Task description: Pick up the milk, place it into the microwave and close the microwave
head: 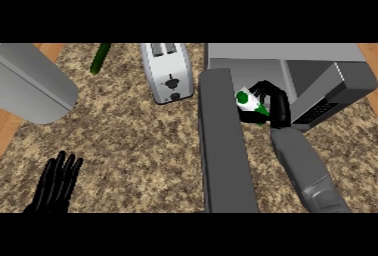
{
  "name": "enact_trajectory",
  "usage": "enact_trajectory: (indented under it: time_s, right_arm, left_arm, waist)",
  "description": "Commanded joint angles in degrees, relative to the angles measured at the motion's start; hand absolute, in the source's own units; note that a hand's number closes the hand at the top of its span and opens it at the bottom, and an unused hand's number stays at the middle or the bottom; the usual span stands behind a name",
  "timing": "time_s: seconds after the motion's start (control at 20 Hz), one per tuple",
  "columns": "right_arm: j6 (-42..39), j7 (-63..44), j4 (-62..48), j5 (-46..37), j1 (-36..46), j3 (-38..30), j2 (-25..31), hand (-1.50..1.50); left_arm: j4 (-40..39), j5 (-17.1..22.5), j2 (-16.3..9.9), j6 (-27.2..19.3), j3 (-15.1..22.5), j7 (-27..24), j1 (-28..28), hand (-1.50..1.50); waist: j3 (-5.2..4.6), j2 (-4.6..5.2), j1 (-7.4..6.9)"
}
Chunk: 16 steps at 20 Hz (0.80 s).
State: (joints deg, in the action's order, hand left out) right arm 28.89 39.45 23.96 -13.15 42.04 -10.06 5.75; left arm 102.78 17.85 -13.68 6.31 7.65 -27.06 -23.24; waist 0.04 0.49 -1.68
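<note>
A: Where's the white-and-green milk carton (251,104) seen?

B: It's gripped by the curled fingers of the black right hand (272,100), right at the mouth of the grey boxy microwave (325,75), beside its open dark door (225,145).

A: Left hand (57,182)?

B: Rested open on the speckled worktop (140,145), fingers straight.

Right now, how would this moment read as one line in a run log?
stage: carrying | right hand: holding milk at microwave opening | door: open | left hand: open, resting lower left

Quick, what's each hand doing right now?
Left hand: open, fingers straight, holding nothing.
Right hand: fingers curled round the white-and-green milk carton.
</note>
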Motion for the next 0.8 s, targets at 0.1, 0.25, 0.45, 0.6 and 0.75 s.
enact_trajectory:
  time_s: [0.1, 0.25, 0.45, 0.6, 0.75]
  right_arm:
    - [5.3, -1.99, -10.57, -2.47, 7.9, -1.32, 3.29, 1.5]
    - [8.17, -1.1, -12.56, -3.01, 8.59, -1.9, 5.23, 1.5]
    - [12.76, -4.97, -15.27, -5.58, 11.63, -0.43, 7.0, 1.5]
    - [18.16, -5.36, -15.58, -5.04, 12.0, -1.66, 7.08, 1.5]
    - [19.77, -7.25, -16.61, -5.67, 14.3, -1.59, 8.71, 1.5]
  left_arm:
    - [-0.86, 1.27, -0.51, 1.12, -1.17, 1.94, 2.22, -1.5]
    - [-0.18, 0.34, -0.29, 1.75, 0.61, 2.11, 2.64, -1.5]
    - [1.8, -2.84, -0.62, -1.72, 0.43, 4.12, 1.7, -1.5]
    - [-0.58, -4.57, -1.02, -1.19, 0.48, 2.63, 3.12, -1.5]
    - [-1.1, -6.74, -0.19, -2.84, 1.43, 2.9, 3.27, -1.5]
  waist:
    - [0.07, 0.62, -1.2]
    - [0.15, 1.14, -2.22]
    - [0.21, 1.52, -3.24]
    - [0.23, 2.02, -3.86]
    - [0.22, 1.94, -4.04]
